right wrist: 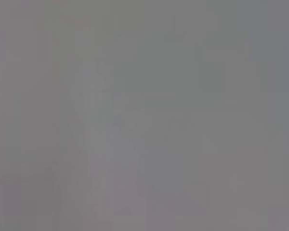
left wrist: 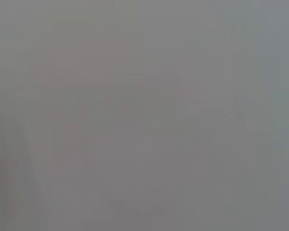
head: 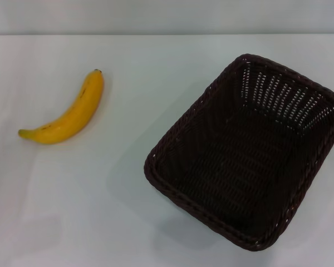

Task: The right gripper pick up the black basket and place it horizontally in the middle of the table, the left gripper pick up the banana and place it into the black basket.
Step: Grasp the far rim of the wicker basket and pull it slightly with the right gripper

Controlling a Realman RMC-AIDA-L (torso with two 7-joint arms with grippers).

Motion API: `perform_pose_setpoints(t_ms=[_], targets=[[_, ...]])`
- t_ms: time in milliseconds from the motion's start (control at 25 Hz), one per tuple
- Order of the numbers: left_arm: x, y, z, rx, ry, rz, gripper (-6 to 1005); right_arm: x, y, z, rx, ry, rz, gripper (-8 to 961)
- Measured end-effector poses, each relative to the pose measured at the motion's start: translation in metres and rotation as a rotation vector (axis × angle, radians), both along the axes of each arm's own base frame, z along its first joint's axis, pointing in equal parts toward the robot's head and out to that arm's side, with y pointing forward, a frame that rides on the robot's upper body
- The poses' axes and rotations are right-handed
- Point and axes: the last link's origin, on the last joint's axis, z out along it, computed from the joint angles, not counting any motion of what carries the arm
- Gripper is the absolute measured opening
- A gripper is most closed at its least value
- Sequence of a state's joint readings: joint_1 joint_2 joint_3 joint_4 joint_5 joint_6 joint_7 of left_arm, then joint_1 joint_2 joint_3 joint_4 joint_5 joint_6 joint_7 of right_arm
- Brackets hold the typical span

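Note:
The black basket (head: 246,151) is a large dark woven rectangle lying at an angle on the right half of the white table (head: 128,211); it is empty. The yellow banana (head: 67,114) lies on the table at the left, its dark tip toward the back, well apart from the basket. Neither the left gripper nor the right gripper shows in the head view. Both wrist views show only a plain grey blur, with no fingers or objects.
The table's far edge meets a pale wall (head: 167,16) at the back. Bare tabletop lies between the banana and the basket and along the front left.

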State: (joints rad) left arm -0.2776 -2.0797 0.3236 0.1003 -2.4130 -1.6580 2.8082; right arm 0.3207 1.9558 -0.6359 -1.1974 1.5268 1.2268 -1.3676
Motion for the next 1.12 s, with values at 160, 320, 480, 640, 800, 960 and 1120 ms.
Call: perform_pose_setpoints(t_ms=[160, 320, 480, 640, 800, 960, 1120], targets=[[-0.001, -0.002, -0.001, -0.001, -0.011, -0.002, 881, -0.039, 0.015, 0.007, -0.093, -0.118, -0.063, 774], [-0.002, -0.004, -0.001, -0.002, -0.017, 0.001, 881, -0.084, 0.033, -0.003, -0.248, -0.246, -0.088, 768], [-0.002, -0.005, -0.001, -0.003, -0.018, 0.002, 881, -0.118, 0.044, -0.008, -0.364, -0.267, -0.076, 766], [-0.002, -0.004, -0.002, -0.006, -0.017, -0.003, 881, -0.139, 0.056, -0.015, -0.511, -0.307, -0.154, 759], [-0.002, -0.009, -0.001, -0.003, -0.026, -0.01, 882, -0.149, 0.08, -0.045, -0.683, -0.39, -0.324, 747], [-0.003, -0.015, -0.002, 0.0, -0.027, -0.011, 882, -0.157, 0.091, -0.064, -0.759, -0.44, -0.363, 734], [-0.004, -0.017, -0.003, -0.003, -0.029, -0.007, 882, -0.165, 0.1, -0.095, -0.874, -0.524, -0.393, 722]])
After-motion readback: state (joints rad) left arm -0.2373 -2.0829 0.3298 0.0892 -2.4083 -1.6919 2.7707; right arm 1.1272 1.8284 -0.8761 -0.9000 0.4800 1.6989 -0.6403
